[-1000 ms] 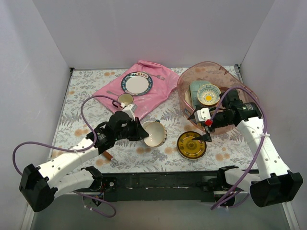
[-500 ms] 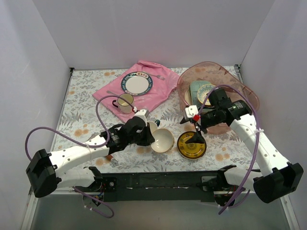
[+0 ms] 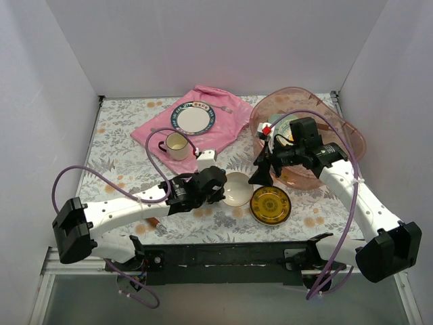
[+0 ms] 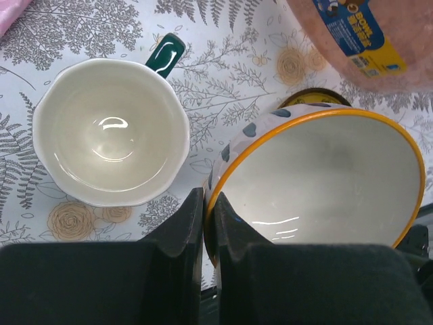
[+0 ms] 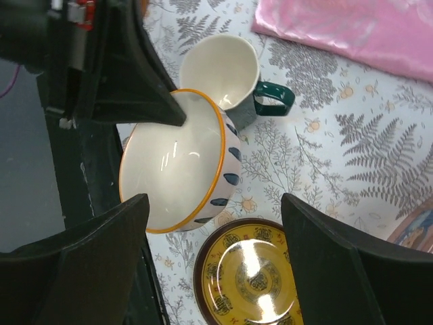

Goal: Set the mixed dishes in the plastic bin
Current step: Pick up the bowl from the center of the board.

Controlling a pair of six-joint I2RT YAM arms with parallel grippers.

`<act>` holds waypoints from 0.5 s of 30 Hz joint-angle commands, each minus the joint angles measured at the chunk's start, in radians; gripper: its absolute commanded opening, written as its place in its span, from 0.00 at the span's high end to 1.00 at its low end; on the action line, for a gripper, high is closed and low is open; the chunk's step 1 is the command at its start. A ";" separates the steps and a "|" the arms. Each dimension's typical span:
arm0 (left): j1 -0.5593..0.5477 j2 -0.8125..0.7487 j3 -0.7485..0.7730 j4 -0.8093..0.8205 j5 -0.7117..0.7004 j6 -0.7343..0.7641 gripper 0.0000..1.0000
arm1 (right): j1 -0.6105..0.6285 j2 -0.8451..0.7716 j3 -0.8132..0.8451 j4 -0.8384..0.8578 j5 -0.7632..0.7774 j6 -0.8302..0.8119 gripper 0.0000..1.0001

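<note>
My left gripper (image 3: 226, 189) (image 4: 210, 217) is shut on the rim of the patterned bowl (image 3: 238, 188) (image 4: 325, 183) with the orange edge. It holds the bowl tilted just above the table. The green-handled mug (image 3: 176, 143) (image 4: 111, 132) (image 5: 223, 68) stands upright beside it. The yellow dark-rimmed plate (image 3: 270, 205) (image 5: 254, 277) lies flat to the right of the bowl. My right gripper (image 3: 262, 172) (image 5: 215, 223) is open and empty, above the bowl and the plate. The pink plastic bin (image 3: 338, 128) holds a pale green tray (image 3: 283, 125), largely hidden by my right arm.
A patterned-rim plate (image 3: 193, 119) lies on the flat pink cloth (image 3: 223, 132) at the back. A wooden handle (image 3: 155, 222) shows under my left arm. The bin's wall with its label (image 4: 352, 34) is close to the bowl. White walls close in the table.
My left arm has carried the bowl to the right, up to the yellow plate. My right gripper has moved off the yellow plate, to the left.
</note>
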 commanded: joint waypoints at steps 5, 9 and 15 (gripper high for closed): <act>-0.063 0.127 0.221 -0.199 -0.287 -0.236 1.00 | 0.053 0.008 -0.013 0.114 0.286 0.109 0.32; -0.082 0.191 0.306 -0.270 -0.333 -0.292 1.00 | 0.079 0.015 -0.015 0.114 0.366 0.084 0.39; -0.105 0.225 0.360 -0.269 -0.352 -0.296 1.00 | 0.111 0.044 -0.004 0.114 0.460 0.058 0.63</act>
